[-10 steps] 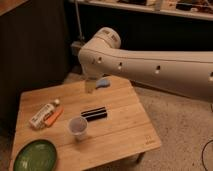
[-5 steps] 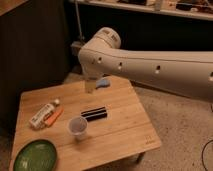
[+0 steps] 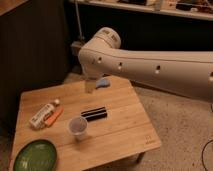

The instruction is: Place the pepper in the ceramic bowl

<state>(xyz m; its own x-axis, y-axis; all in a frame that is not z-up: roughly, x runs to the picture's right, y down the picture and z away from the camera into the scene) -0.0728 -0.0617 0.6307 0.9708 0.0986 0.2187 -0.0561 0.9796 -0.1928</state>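
Orange pepper (image 3: 54,118): laid flat on the left part of the wooden table (image 3: 125,135), pressed against the right flank of the white tube (image 3: 42,114); nothing is closed around it.
Pepper's look: slender and tapered, a bright orange, shorter and thinner than the tube beside it; its surface detail cannot be made out.
Ceramic bowl (image 3: 35,155): set at the near left corner, glossy green, wide and shallow, with nothing seen inside; it is kept apart from the pepper by a strip of bare wood.
Gripper (image 3: 90,87): hung from the white arm (image 3: 150,67) over the far edge of the table, well apart from the pepper; the jaws are spread wide and nothing is held between them.
Reason for the pose: the spread jaws are judged to be readied for a grasp not yet begun.
Plastic cup (image 3: 78,126): stood upright between the pepper and the black bars (image 3: 94,113).
Risk: the tube could be nudged or caught, since the pepper is touched by it.
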